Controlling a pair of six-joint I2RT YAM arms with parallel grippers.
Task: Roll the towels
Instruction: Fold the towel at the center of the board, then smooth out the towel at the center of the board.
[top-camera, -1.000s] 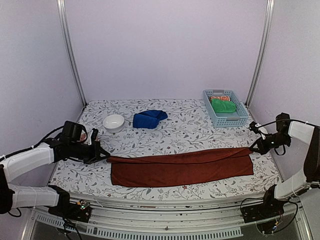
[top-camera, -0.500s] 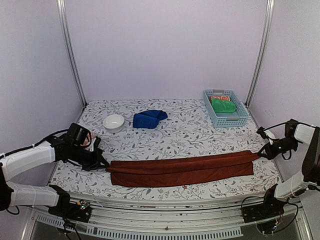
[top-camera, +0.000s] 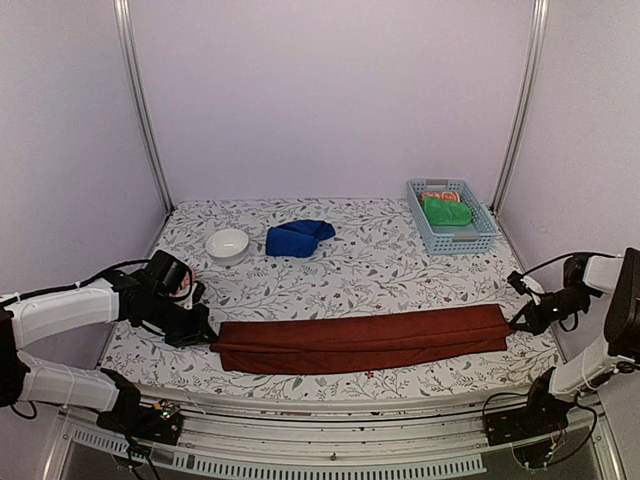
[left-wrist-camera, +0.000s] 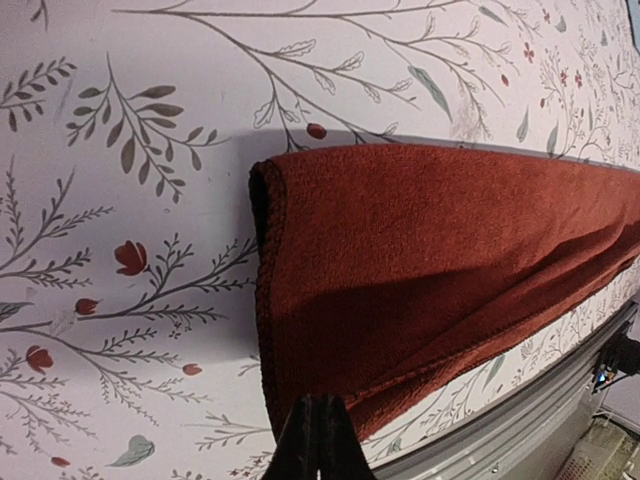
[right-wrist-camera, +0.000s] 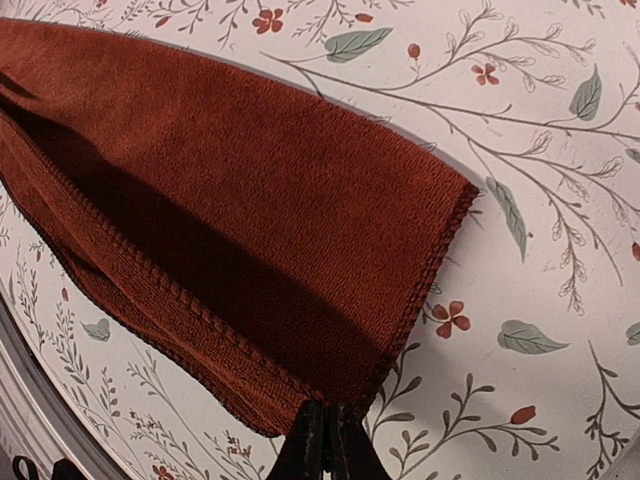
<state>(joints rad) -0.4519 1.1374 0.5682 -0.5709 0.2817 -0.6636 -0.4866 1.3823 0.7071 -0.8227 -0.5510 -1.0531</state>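
Brick-red towel (top-camera: 365, 340) is being pinched at both short ends. Its long axis is running straight from the left gripper (top-camera: 205, 335) across to the right gripper (top-camera: 515, 322), and each pair of jaws is being pressed together on a near corner. The cloth is lying folded lengthwise just ahead of both sets of fingertips, so neither arm is judged nearer. It is being borne by the flowered table (top-camera: 380, 265). Well beyond the left gripper the blue towel (top-camera: 298, 238) is lying bunched beside a white bowl (top-camera: 227, 244). A basket (top-camera: 452, 232) is standing far beyond the right gripper, so room for rolling along the axis is judged ample.
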